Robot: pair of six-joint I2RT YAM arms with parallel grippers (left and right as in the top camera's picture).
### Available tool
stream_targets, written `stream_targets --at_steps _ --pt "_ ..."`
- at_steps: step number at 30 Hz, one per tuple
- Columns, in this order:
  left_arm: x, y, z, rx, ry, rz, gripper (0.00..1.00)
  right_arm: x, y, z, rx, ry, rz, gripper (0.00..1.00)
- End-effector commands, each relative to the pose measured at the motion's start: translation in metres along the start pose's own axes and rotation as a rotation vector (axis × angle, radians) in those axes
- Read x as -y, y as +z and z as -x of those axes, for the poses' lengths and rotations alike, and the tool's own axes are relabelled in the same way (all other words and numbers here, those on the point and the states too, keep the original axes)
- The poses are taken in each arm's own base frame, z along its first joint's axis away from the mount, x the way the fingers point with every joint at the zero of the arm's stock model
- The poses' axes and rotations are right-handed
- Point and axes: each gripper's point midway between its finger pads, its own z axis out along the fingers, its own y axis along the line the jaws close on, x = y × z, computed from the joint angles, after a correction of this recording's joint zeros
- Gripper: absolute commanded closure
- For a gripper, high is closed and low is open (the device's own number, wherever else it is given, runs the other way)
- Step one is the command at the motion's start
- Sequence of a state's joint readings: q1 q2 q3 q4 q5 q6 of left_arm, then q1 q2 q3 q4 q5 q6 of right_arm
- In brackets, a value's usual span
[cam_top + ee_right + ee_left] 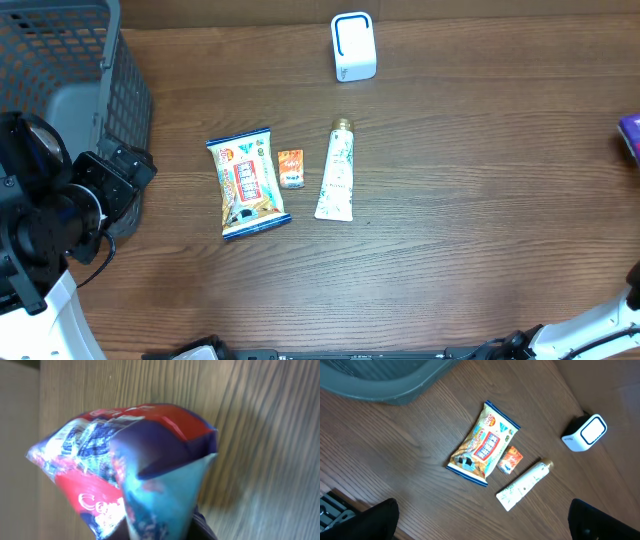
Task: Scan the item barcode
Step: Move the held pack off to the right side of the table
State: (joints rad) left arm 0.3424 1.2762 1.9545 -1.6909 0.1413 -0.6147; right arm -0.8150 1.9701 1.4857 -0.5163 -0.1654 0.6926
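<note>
Left end effector: released, fingers spread wide with nothing between them, above the worktop. Right end effector: nearly closed; whether it is opening or holding still cannot be determined. A crumpled blue-and-red packet fills its view, over the wood. The white scanner stands at the far edge, apart from the snack packet, sachet and tube.

You caught only a sliver of the purple bag at the right edge of the counter; close up, it was blurred, its print unreadable.
</note>
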Motion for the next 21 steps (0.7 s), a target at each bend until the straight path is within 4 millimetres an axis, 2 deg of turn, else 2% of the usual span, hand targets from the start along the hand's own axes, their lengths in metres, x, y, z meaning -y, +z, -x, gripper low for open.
stream_targets --at_steps 1,3,6,9,14,17,21 --pt "-0.001 -0.002 0.001 0.009 0.005 -0.003 0.00 0.012 -0.003 0.021 0.044 -0.023 -0.016 0.56" --pt "-0.001 -0.002 0.001 0.009 0.005 -0.003 0.00 0.011 -0.003 0.021 0.029 -0.046 0.007 0.32" --pt "-0.001 -0.002 0.001 0.009 0.005 -0.003 0.00 -0.009 -0.006 0.007 -0.050 -0.118 0.121 0.15" --pt "-0.001 -0.002 0.001 0.009 0.005 -0.003 0.00 -0.036 -0.019 -0.008 -0.139 -0.131 0.273 0.00" --pt "-0.001 -0.002 0.001 0.009 0.005 -0.003 0.00 -0.087 -0.056 -0.031 -0.271 -0.175 0.528 0.00" --pt "-0.001 -0.002 0.001 0.009 0.005 -0.003 0.00 -0.119 -0.086 -0.065 -0.420 -0.222 0.708 0.00" --pt "-0.001 -0.002 0.001 0.009 0.005 -0.003 0.01 -0.151 -0.123 -0.131 -0.656 -0.341 0.930 0.00"
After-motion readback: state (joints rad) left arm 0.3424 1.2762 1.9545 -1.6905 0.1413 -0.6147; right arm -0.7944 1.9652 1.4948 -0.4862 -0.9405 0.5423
